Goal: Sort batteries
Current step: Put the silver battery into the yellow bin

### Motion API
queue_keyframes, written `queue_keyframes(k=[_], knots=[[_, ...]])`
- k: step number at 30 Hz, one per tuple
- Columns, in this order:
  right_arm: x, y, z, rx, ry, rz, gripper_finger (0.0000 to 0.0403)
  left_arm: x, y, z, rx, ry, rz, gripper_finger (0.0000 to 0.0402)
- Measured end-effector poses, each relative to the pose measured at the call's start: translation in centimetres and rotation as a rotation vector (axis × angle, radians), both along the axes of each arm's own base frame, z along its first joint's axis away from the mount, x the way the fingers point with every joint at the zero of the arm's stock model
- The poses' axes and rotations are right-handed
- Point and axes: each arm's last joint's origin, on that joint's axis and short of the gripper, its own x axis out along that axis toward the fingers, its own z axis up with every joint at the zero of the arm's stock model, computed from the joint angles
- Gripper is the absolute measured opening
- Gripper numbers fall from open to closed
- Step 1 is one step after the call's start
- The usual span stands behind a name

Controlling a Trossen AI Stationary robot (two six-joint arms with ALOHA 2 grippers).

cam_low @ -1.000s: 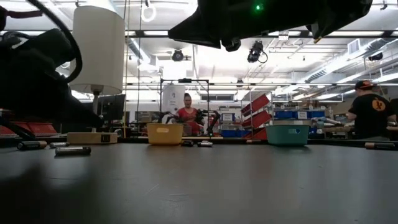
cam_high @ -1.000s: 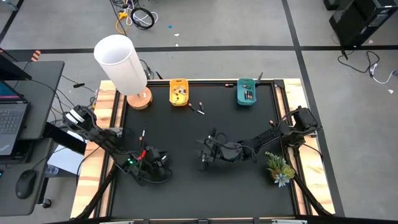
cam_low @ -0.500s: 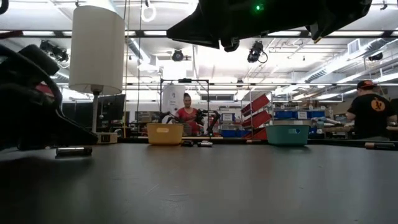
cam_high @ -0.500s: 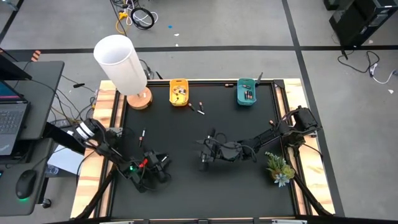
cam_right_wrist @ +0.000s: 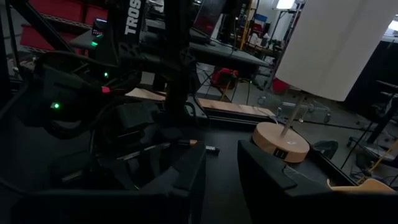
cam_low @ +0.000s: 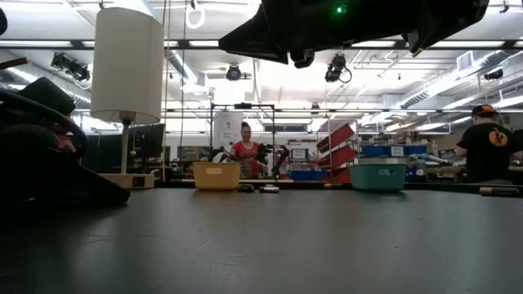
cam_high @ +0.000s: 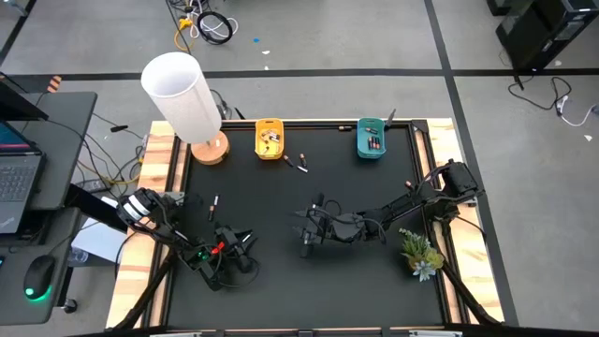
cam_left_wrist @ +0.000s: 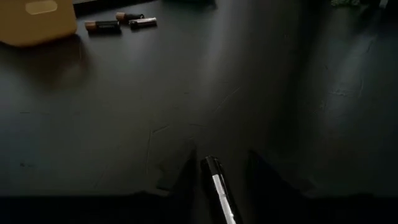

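Batteries: one silvery cell [cam_left_wrist: 219,190] lies on the black table [cam_high: 374,281] between the left gripper's [cam_left_wrist: 219,180] two fingers, near the table's left front; the jaws stand apart around it, not yet clenched. Three more cells [cam_high: 297,163] lie just beside the yellow bin [cam_high: 270,139]; another [cam_high: 214,201] sits left of centre. The teal bin [cam_high: 371,138] holds several.

Step in hand, as judged: closing on the cell. Do it well by keeping the cell centred along the finger gap, then squeezing before lifting so it cannot roll.

Pose: left arm folded low, wrist nearly at table level. Right gripper [cam_high: 309,234] waits mid-table, fingers parted, holding nothing.
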Motion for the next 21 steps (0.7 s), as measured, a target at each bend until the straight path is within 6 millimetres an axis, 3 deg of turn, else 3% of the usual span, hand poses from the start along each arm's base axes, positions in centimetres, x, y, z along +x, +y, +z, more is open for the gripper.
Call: queue_keyframes(k=[5, 14, 18, 21], knots=[[0.0, 0.0, 0.0, -0.003, 0.001, 0.001, 0.0101, -0.1, 0.1, -0.1, -0.008, 0.026, -0.008, 0.003], [0.0, 0.0, 0.0, -0.01, 0.006, 0.002, 0.0101, -0.1, 0.1, 0.1, -0.017, 0.029, -0.011, 0.0029], [0.0, 0.1, 0.0, -0.011, 0.006, 0.002, 0.0101, 0.2, -0.2, 1.7, -0.019, 0.065, -0.081, 0.0029], [0.0, 0.1, 0.0, -0.011, 0.006, -0.002, 0.0101, 0.7, -0.4, 4.0, 0.077, 0.081, -0.144, 0.0029]])
